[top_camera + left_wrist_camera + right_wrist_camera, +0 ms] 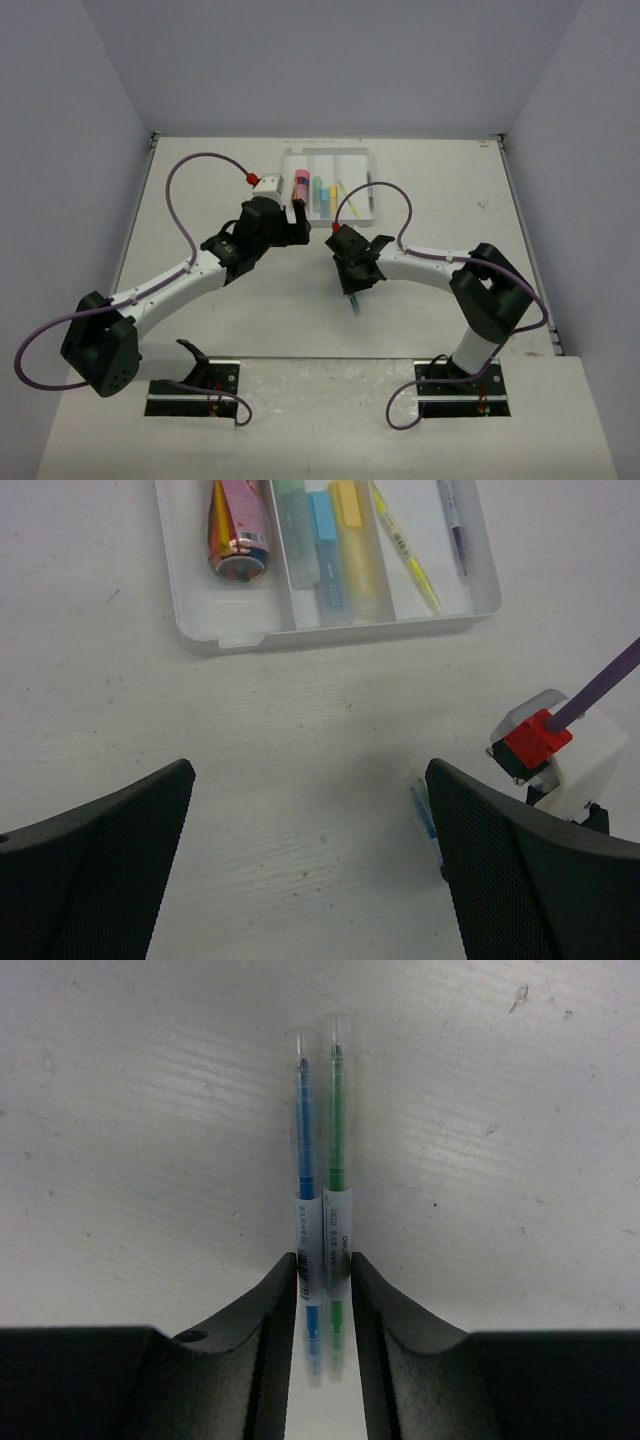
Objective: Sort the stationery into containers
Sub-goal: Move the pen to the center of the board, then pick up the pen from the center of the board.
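The clear tray (375, 153) lies at the back middle of the table. It holds the pink glue stick (238, 530) in its left compartment. The mint (296, 535), light blue (326, 550) and yellow (356, 550) markers lie in the middle one. A pale yellow pen (405, 550) and a dark grey pen (453, 530) lie in the right one. My left gripper (310, 850) is open and empty just in front of the tray. My right gripper (324, 1270) is shut on a thin blue pen (305, 1160) and a thin green pen (337, 1140), side by side, low over the table.
My right arm's wrist with its red connector (535, 738) and purple cable is close to the right of my left gripper. The two held pens also show in the left wrist view (424, 815). Grey walls enclose the table on three sides.
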